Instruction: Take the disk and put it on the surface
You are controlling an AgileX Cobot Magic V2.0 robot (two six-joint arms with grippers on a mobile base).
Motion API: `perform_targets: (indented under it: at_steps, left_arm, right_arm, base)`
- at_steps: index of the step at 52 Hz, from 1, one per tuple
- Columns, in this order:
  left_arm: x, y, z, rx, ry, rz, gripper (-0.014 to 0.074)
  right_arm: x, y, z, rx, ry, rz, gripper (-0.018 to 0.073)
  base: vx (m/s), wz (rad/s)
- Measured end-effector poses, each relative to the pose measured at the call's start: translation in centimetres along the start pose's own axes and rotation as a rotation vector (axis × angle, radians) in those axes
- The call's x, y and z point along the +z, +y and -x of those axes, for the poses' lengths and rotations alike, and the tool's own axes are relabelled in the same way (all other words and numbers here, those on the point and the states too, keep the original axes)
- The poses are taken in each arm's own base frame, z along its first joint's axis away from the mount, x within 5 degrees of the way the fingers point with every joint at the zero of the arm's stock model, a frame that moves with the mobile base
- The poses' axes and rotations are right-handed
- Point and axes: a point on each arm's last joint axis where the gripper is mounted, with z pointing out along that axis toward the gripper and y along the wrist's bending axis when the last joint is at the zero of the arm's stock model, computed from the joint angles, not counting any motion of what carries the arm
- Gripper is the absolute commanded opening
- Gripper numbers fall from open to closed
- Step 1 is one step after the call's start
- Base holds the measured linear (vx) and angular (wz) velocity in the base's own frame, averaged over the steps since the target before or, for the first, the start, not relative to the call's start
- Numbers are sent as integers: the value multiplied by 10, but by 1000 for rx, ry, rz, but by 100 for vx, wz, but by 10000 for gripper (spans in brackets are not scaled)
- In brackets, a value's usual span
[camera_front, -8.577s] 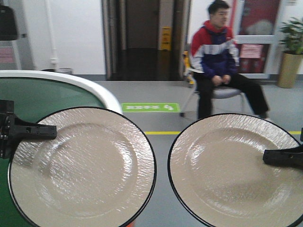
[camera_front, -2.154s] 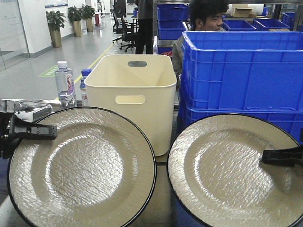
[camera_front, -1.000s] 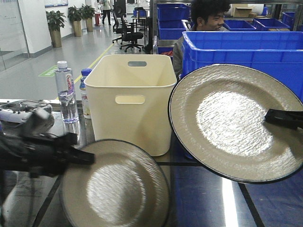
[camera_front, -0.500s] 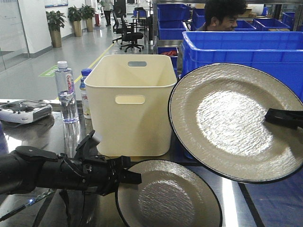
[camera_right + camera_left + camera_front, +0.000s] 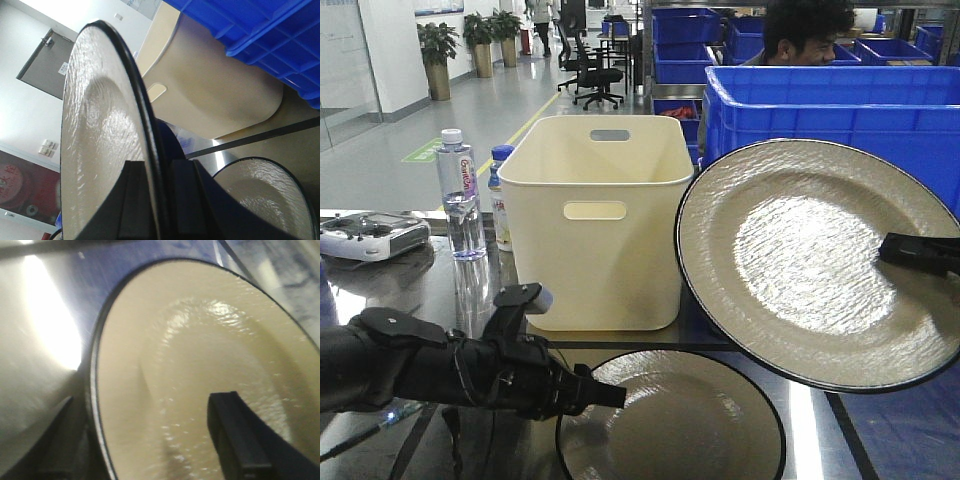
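Left gripper point(image 5: 603, 393) clamped on rim of lower plate point(image 5: 685, 425), one finger point(image 5: 235, 437) across plate face. Plate low, near flat over glossy table point(image 5: 910, 450), in front of cream bin point(image 5: 595, 220); contact with table not clear. Judged: set-down step, release not yet done. Right gripper point(image 5: 912, 248) pinches edge of raised plate point(image 5: 790, 260), tilted, held high before blue crates point(image 5: 820, 100), likely to keep clear of left arm's placing

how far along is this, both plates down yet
Halfway, roughly. Done: the left plate lies flat on the glossy tabletop, left gripper at its rim, release unclear. In hand: the right gripper clamps the right plate, tilted up in the air. Left: lower that plate onto the tabletop and let go.
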Motion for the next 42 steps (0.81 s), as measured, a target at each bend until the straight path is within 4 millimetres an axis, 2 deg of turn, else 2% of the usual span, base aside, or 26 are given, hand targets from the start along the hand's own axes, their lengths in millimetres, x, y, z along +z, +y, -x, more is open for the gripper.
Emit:
perform_targets:
  at_steps: [8, 17, 23, 32, 33, 42]
  left_arm:
    - [-20, -2, 14, 91, -84, 90, 594]
    - [-64, -9, 32, 148, -179, 130, 552]
    - [-103, -28, 41, 193, -235, 101, 414]
    - [-164, -78, 41, 321, -303, 36, 8]
    - [-168, -82, 41, 333, -307, 34, -12]
    - [-208, -117, 34, 433, -373, 33, -8]
  right_arm:
    - [2, -2, -3, -20, 27, -24, -9]
    - [15, -2, -15, -77, 90, -81, -9]
    - [26, -3, -24, -141, 116, -145, -9]
    - [58, -7, -43, -177, 175, -181, -9]
    - [63, -8, -47, -174, 189, -181, -8]
    - [108, -29, -76, -141, 266, -229, 41]
  base:
    - [0, 0]
    - [0, 0]
    - [0, 0]
    - [0, 0]
    - [0, 0]
    - [0, 0]
